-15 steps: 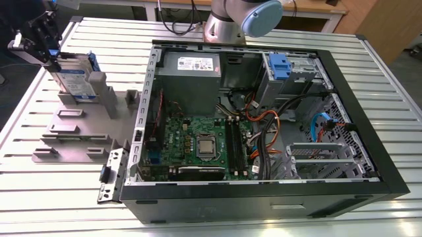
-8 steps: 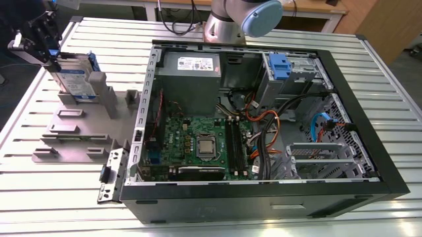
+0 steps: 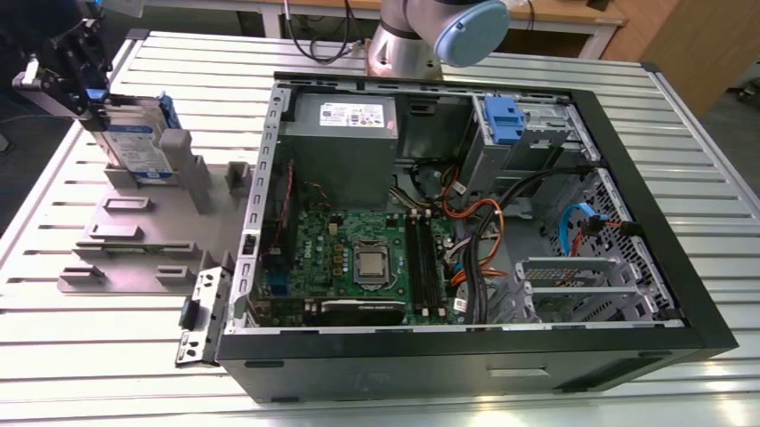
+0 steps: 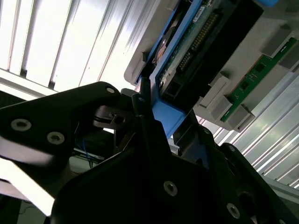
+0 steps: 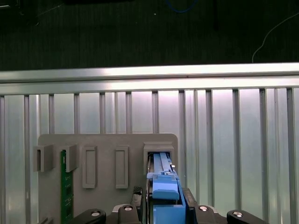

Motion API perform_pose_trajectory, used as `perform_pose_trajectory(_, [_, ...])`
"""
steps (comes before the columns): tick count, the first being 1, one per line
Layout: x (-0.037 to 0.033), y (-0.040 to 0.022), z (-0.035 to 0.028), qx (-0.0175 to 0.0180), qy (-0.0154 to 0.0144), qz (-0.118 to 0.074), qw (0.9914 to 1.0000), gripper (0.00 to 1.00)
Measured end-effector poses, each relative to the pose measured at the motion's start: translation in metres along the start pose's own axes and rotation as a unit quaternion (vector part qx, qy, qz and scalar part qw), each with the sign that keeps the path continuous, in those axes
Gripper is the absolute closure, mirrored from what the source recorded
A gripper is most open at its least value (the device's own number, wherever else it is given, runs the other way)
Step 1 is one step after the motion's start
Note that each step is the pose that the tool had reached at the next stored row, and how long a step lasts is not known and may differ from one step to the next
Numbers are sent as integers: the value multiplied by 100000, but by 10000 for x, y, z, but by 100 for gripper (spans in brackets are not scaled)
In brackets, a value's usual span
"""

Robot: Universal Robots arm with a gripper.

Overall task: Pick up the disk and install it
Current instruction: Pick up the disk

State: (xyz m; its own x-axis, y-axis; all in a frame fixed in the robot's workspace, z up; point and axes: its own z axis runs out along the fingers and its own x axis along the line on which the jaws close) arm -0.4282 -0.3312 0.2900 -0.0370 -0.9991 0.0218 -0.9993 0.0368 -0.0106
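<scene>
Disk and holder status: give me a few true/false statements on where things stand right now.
1. The disk stands on edge in a slot of the grey holder. True.
2. The disk sits in the drive bay inside the case. False: it is outside the case, in the holder on the exterior view's left.
3. The gripper is at the disk's upper end. True.
4. The case is closed by a side panel. False: it lies open, with the motherboard exposed.
5. A green memory module stands in another slot of the holder, as seen in the first wrist view. True.
</scene>
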Motion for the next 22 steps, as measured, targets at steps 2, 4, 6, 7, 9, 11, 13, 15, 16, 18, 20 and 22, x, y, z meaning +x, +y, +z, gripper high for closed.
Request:
perform_pose_trajectory(2, [0,0,0,-3,1,1,100000,56])
perform_pose_trajectory(4, [0,0,0,-1,0,2,100000,56])
perform_pose_trajectory(6, [0,0,0,-4,0,4,100000,64])
perform_pose_trajectory(7, [0,0,0,-1,-3,5,100000,64])
perform_pose_trajectory(9, [0,0,0,-1,0,5,100000,64])
perform_pose_trajectory(11, [0,0,0,-1,1,7,100000,64])
perform_pose_trajectory(13, [0,0,0,-1,0,8,100000,64])
perform_pose_trajectory(15, [0,0,0,-1,1,8,100000,64])
perform_pose_trajectory(16, [0,0,-1,6,-3,8,100000,64])
perform_pose_trajectory(18, [0,0,-9,-2,2,10,100000,64])
perform_pose_trajectory(20, [0,0,-18,-6,3,11,100000,64])
perform_pose_trajectory(22, [1,0,-30,0,2,7,100000,64])
